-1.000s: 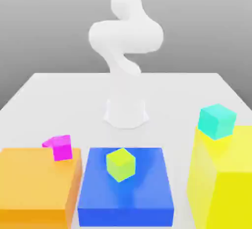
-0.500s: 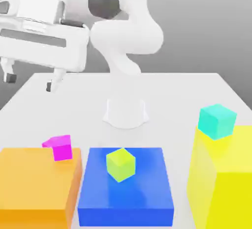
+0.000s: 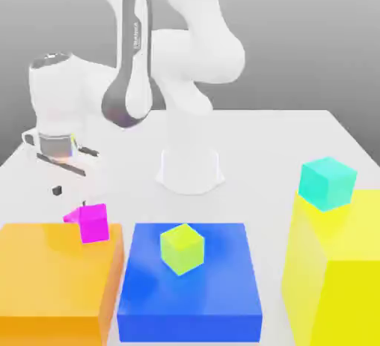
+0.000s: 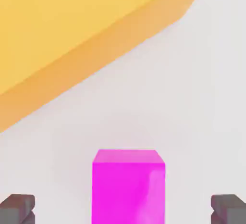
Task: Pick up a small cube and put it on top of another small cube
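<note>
The end effector (image 3: 65, 180) hangs above the worktop (image 3: 267, 144) at the exterior view's left, pointing down, its fingers spread wide and holding nothing. In the hand view the two dark fingertips (image 4: 17, 208) stand well apart on either side of a magenta cube (image 4: 129, 185), neither of them touching it.

That cube (image 3: 93, 222) sits on the worktop just beside the orange block (image 3: 56, 278), near its far corner. A sliver of it peeks out behind a second magenta cube in the exterior view; that one sits on the orange block's far right corner.

The step in hand looks like the approach for the pick. To do it well, keep the cube centred between the fingers and come straight down, so both pads meet opposite flat faces squarely. Close only once the pads are level with the cube's middle. Mind the orange block's edge: it lies near, and a finger catching it would skew the grasp. The neighbouring magenta piece could also be nudged, so a slow, vertical descent seems safest. The green cube (image 3: 182, 248) on the blue block (image 3: 191, 281) is well apart.
</note>
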`<action>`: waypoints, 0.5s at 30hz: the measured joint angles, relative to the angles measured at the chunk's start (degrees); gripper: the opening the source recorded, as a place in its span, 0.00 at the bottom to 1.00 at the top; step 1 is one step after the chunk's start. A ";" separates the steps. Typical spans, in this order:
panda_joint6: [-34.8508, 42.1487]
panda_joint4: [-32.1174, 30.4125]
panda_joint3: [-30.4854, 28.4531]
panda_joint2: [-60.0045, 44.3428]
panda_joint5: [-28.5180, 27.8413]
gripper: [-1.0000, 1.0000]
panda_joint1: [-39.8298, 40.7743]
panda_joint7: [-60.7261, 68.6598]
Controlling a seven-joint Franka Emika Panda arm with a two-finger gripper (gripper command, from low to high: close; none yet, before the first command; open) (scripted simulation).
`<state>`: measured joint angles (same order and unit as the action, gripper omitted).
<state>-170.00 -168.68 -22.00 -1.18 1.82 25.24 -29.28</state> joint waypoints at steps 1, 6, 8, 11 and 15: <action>-1.34 0.33 2.53 -1.80 3.32 0.50 1.44 2.28; -8.35 2.05 18.33 -10.46 12.68 0.50 15.10 9.26; -10.75 2.46 22.13 -13.29 12.90 0.00 19.06 9.77; -10.73 2.46 22.14 -13.29 12.86 0.00 19.07 9.72; -10.72 2.46 22.39 -13.29 12.55 0.00 19.38 9.47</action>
<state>-180.72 -166.22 0.40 -14.48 14.37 44.62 -19.82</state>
